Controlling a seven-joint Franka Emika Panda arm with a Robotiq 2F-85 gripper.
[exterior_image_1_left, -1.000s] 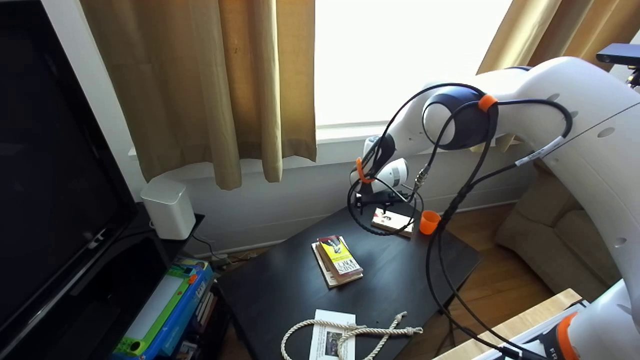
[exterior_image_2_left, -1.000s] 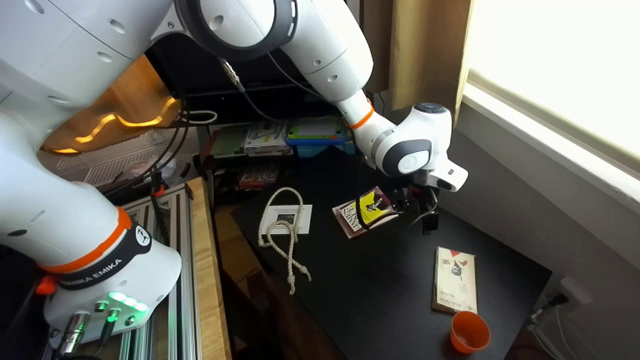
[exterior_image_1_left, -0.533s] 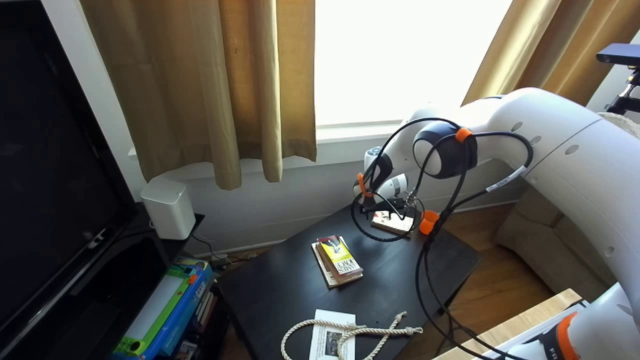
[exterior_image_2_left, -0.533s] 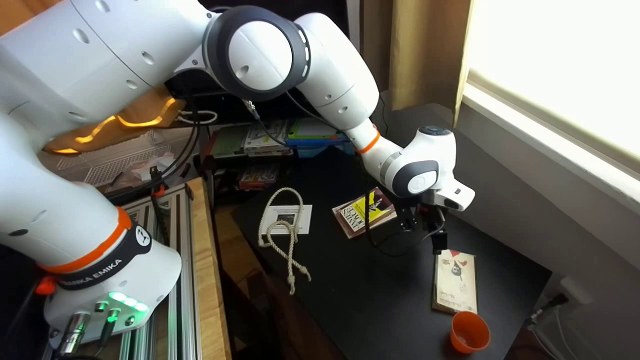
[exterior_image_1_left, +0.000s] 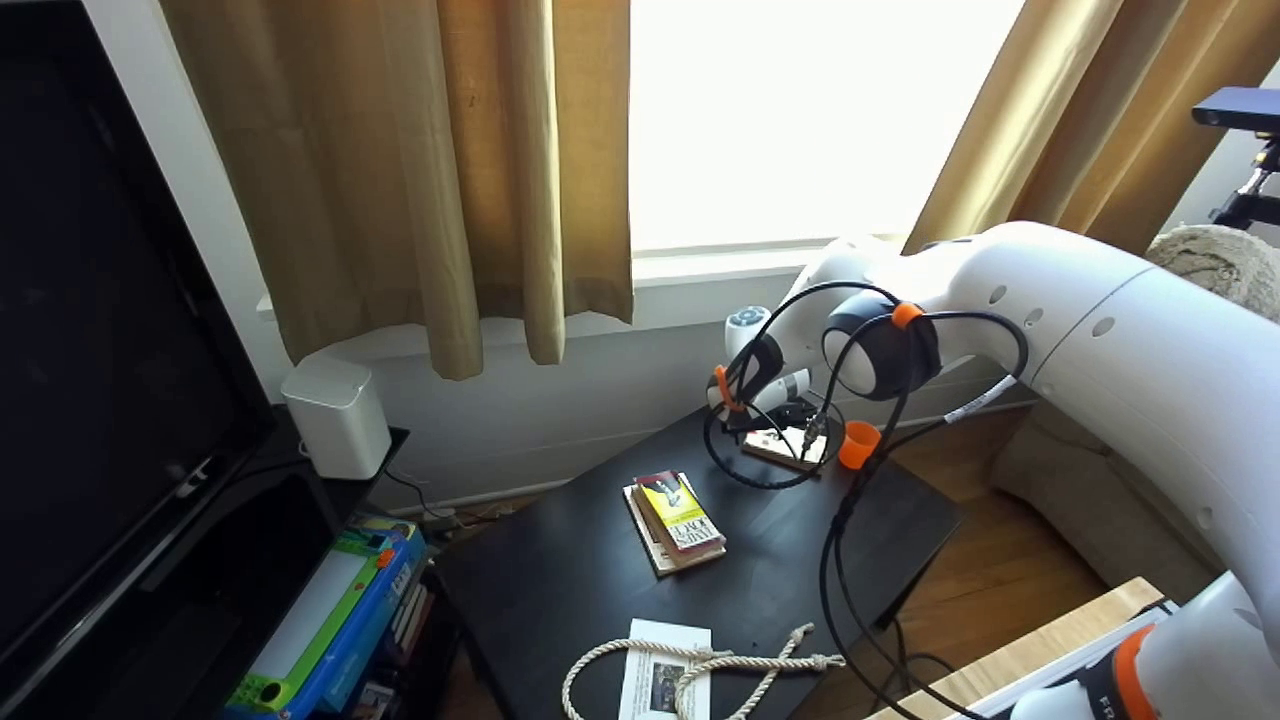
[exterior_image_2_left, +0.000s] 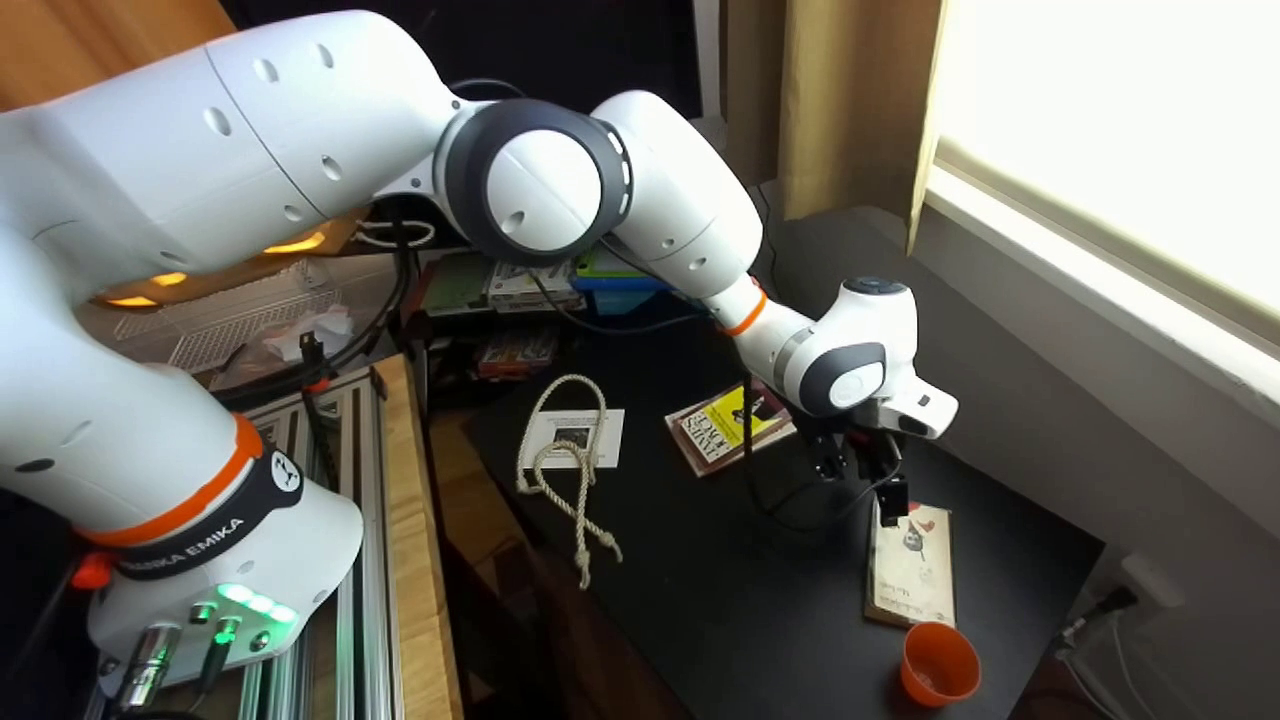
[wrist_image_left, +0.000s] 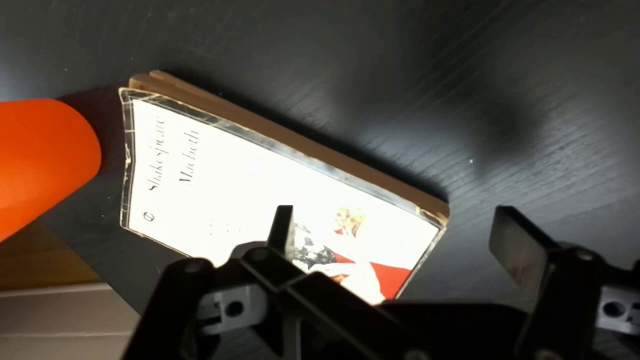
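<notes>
Robot arm (exterior_image_2_left: 310, 130): white, jointed; arches from its base to the end effector (wrist_image_left: 400, 232), with the wrist section above that unit in both exterior views.

Tabletop (exterior_image_1_left: 560, 570): black, faintly grained; extends beneath the end effector and carries the loose items.

Rope (exterior_image_1_left: 750, 662): cream, twisted, looped; lies partly across a white sheet (exterior_image_1_left: 636, 688), well apart from the end effector and farther off than the stacked books (exterior_image_1_left: 680, 520).

End effector: black, two-finger; fingers (wrist_image_left: 518, 250) spread wide apart, nothing gripped. Position is over the illustrated end of the Macbeth book (wrist_image_left: 240, 170). Contact with the cover has not been made. In the wrist view, one finger appears in front of the cover illustration; the opposite finger appears past the short edge of the book, over the tabletop.

Stacked books: set one on another; top cover yellow and dark red, marked JAMES JOYCE. Location is the side of the end effector opposite the orange cup (exterior_image_2_left: 938, 665).

Macbeth book: single paperback, pale cover, worn edges. It lies flat on the tabletop below the end effector, extending from there toward the orange cup.

Orange cup: upright; just beside the lettered end of the Macbeth book, the end farther from the end effector.
</notes>
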